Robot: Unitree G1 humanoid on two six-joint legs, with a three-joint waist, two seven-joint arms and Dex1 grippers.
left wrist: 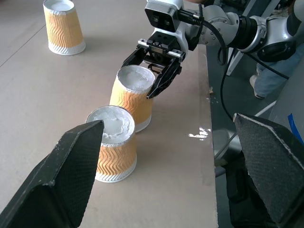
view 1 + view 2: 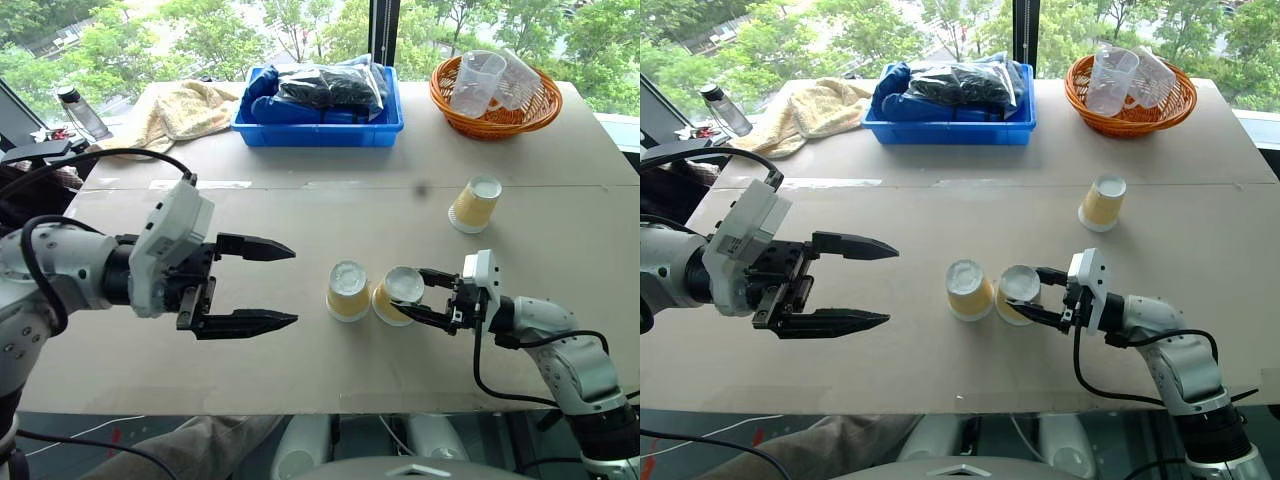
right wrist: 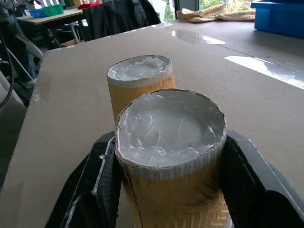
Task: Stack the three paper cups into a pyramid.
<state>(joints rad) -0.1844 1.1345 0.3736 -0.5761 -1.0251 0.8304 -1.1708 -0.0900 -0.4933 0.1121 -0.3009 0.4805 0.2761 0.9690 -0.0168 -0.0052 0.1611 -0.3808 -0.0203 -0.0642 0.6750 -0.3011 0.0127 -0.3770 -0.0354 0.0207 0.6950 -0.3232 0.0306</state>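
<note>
Brown table [image 2: 300, 380] before a window [image 2: 300, 20] onto green trees [image 2: 210, 30].

Near cup: you see a paper cup [image 1: 113, 142] standing upside down on the table [image 1: 42, 95], white base up, just beyond your left gripper's fingertips and not touched by them.
Middle cup: your second cup [image 1: 132, 97] stands upside down just beside the near one, tilted slightly.
Right gripper: your right gripper [image 1: 151, 71] is clamped on the middle cup's upper part, one black finger on each side.
Far cup: your third cup [image 1: 63, 27] stands upside down well apart from the other two.
Left gripper: your own jaws stand wide apart, holding nothing.
Background: a person's legs in jeans [image 1: 271, 78] show beyond the table edge.
</note>
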